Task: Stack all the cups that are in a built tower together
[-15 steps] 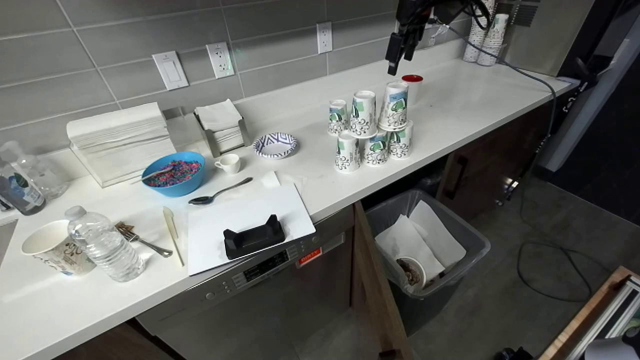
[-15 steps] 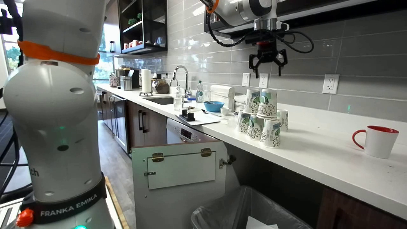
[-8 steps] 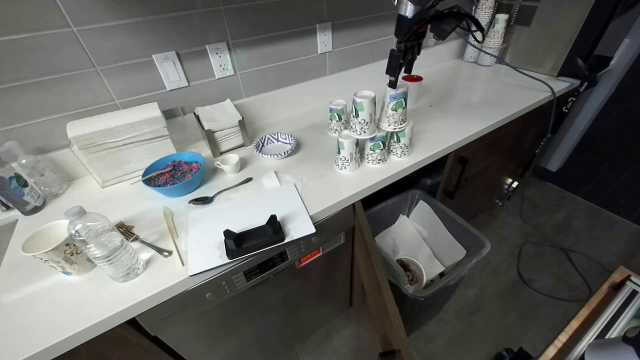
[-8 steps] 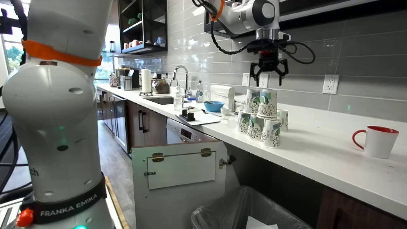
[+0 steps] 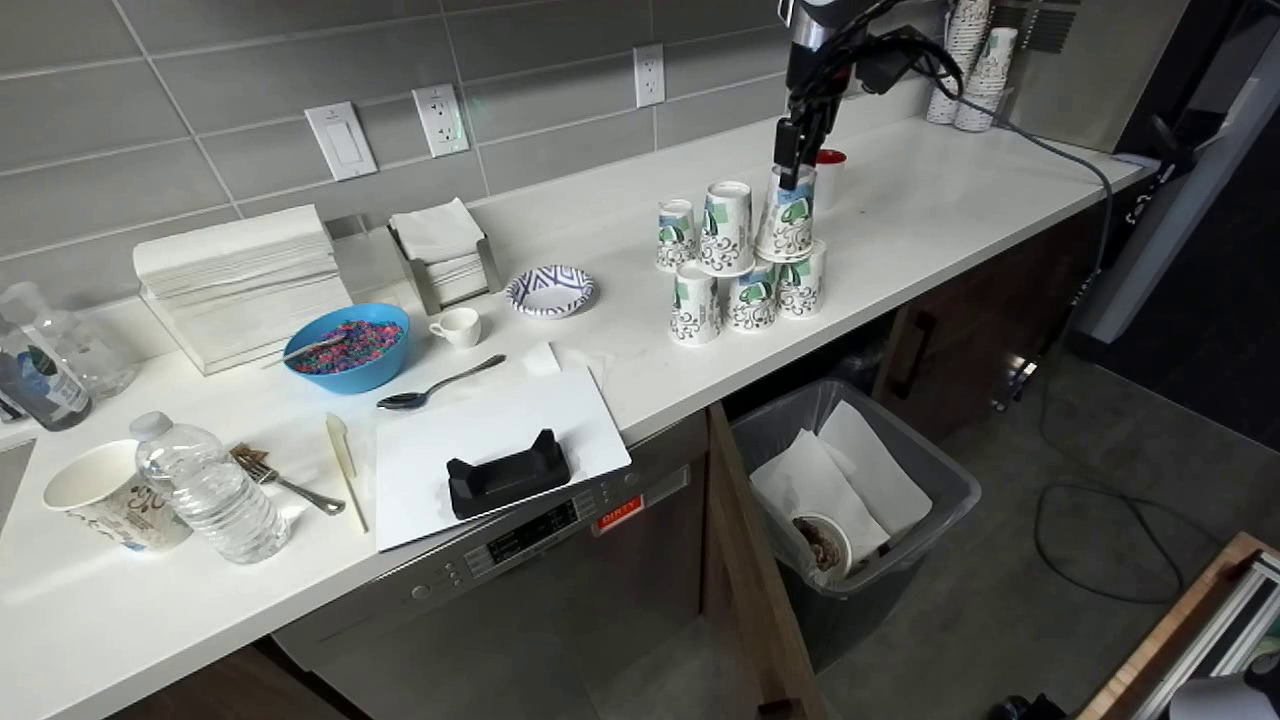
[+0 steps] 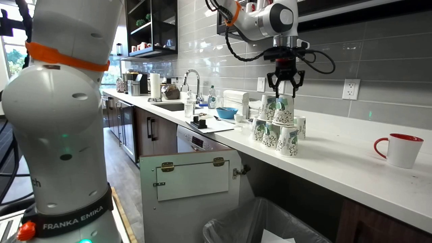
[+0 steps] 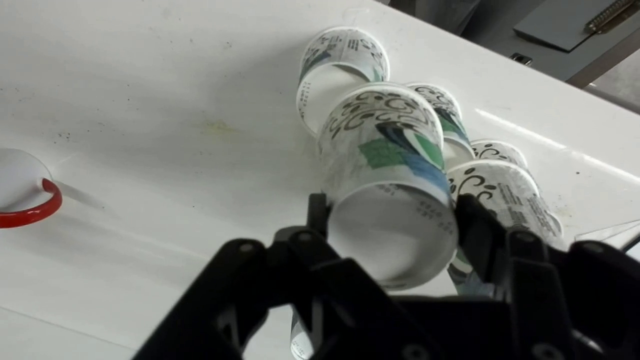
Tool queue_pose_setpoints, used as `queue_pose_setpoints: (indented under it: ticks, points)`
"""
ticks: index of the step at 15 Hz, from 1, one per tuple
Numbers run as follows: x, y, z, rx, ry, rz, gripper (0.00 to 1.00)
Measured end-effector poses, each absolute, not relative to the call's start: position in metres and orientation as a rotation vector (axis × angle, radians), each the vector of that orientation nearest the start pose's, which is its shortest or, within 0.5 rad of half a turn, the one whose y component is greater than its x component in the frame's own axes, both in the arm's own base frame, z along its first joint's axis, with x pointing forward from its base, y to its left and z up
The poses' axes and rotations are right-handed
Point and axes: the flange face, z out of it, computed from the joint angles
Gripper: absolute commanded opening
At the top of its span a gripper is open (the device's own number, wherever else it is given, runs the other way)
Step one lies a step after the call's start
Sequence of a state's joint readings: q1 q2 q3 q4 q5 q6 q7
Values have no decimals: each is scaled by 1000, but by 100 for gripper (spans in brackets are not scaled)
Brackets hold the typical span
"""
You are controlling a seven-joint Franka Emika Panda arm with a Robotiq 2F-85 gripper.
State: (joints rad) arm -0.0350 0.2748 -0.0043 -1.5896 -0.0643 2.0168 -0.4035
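Over at two o'clock, the gripper [image 6: 286, 96] clasped an upper cup [image 6: 283, 112]; five were left towered, a lone cup [image 6: 301, 127] apart.

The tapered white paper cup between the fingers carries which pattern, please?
The cup has dark swirls plus green and blue shapes, clearest in the wrist view.

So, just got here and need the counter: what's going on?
A robot arm has its end effector closed on an upside-down paper cup in the top row of a tower. That cup seems to rest on the row of three cups below, another top-row cup beside it. A sixth cup stands behind on the counter. None looks nested yet.
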Motion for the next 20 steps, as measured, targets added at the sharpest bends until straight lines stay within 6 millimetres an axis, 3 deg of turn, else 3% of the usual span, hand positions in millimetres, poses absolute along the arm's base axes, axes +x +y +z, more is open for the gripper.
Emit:
queue_pose_setpoints:
  ticks: [5, 14, 20]
  points:
    - [662, -26, 500, -3162, -642, -250, 39]
    - [646, 4, 572, -3225, -786, -421, 39]
    - [634, 21, 604, -3250, -862, -500, 39]
